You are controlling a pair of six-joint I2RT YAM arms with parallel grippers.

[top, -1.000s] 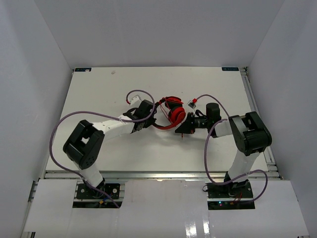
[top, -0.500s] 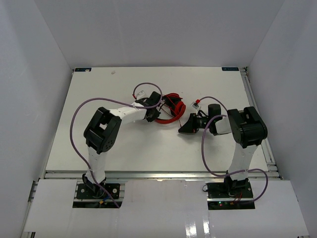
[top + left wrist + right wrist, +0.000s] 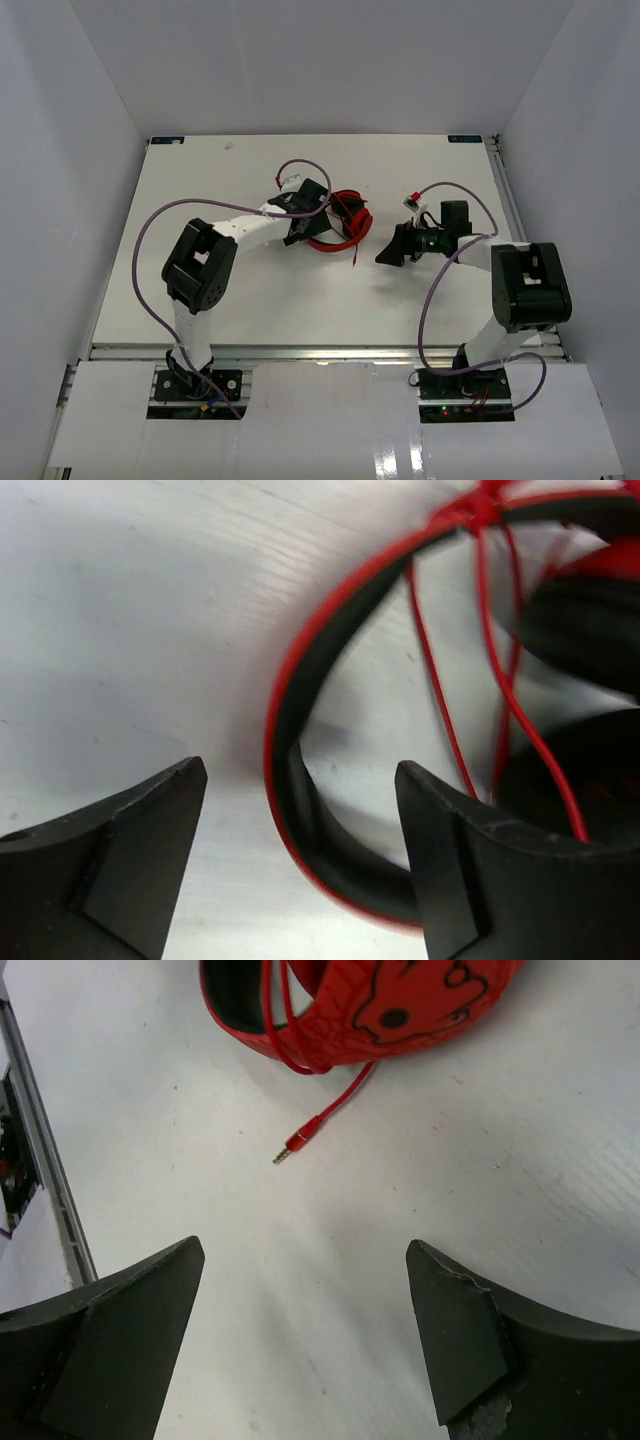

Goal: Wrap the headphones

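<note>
The red headphones point(image 3: 338, 222) lie on the white table, folded, with the thin red cord point(image 3: 436, 690) looped across the black-lined headband point(image 3: 300, 820). My left gripper point(image 3: 308, 222) is open at their left side. In the left wrist view the headband curves up between its jaws point(image 3: 300, 770) without either finger pressing on it. My right gripper point(image 3: 388, 252) is open to the right of the headphones and apart from them. The right wrist view shows its jaws point(image 3: 305, 1250) empty over bare table, the headphones point(image 3: 350, 1010) ahead and the cord's plug point(image 3: 286, 1156) lying loose.
Purple robot cables point(image 3: 150, 230) loop over both arms. The table's metal side rail point(image 3: 45, 1190) shows at the left of the right wrist view. White walls enclose the table on three sides.
Both grippers have gone from shut to open. The left one let go of the headphones beside them; the right arm drew back to the right, away from them.
</note>
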